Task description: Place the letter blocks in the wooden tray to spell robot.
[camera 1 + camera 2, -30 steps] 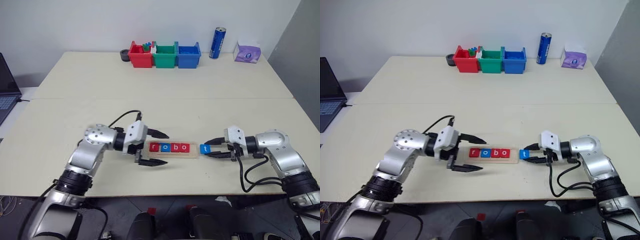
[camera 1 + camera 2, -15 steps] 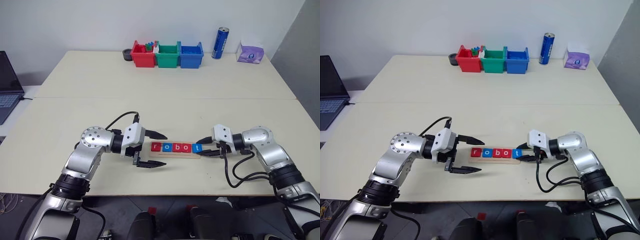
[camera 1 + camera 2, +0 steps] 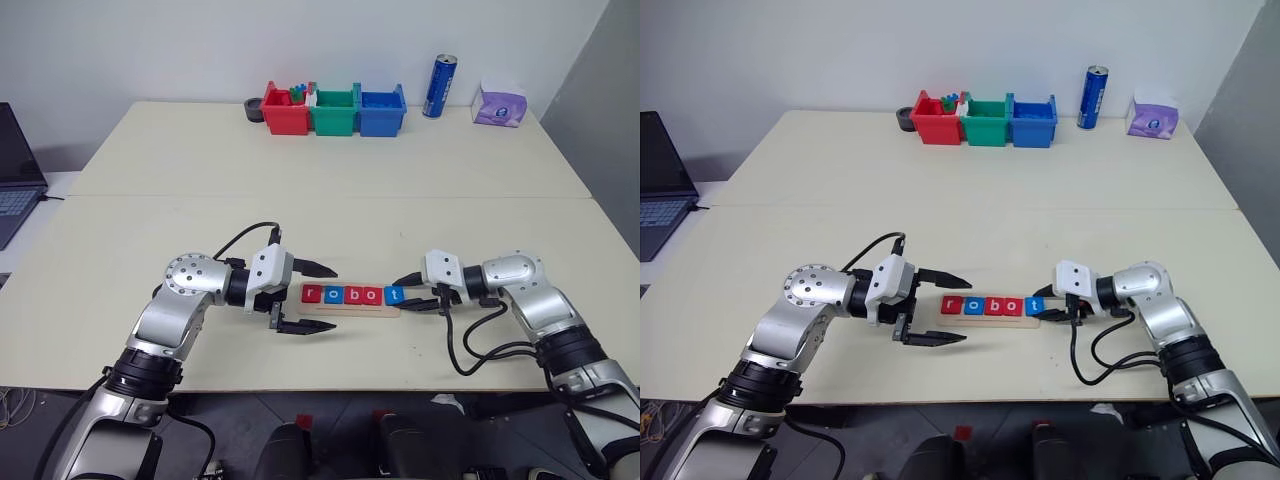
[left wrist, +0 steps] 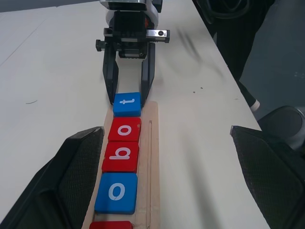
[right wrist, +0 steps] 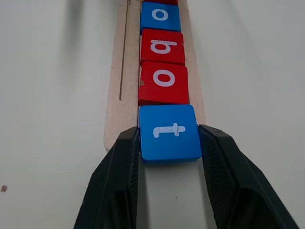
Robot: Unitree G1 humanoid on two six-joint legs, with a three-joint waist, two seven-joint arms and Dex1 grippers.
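Wooden tray [image 3: 350, 308] on the bench's near side holds five letter blocks [image 3: 341, 295]. Right end effector [image 5: 169, 143], clamping the blue t block [image 5: 170, 131], has carried it leftward to the tray's right end. Left end effector [image 3: 318, 297] gapes wide by the left end.

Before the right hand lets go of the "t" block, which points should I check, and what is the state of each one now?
1. Right hand grips the blue t block on both sides: ok.
2. The t block touches the red o block next to it: ok.
3. The t block lies flat and fully on the wooden tray: not ok; its outer edge hangs past the tray end.
4. The tiles read r, o, b, o, t in order: ok in the left eye view.
5. Left hand is open, its fingers apart on either side of the other tray end, not on the blocks: ok.
6. The t block sits level in the groove: cannot tell.
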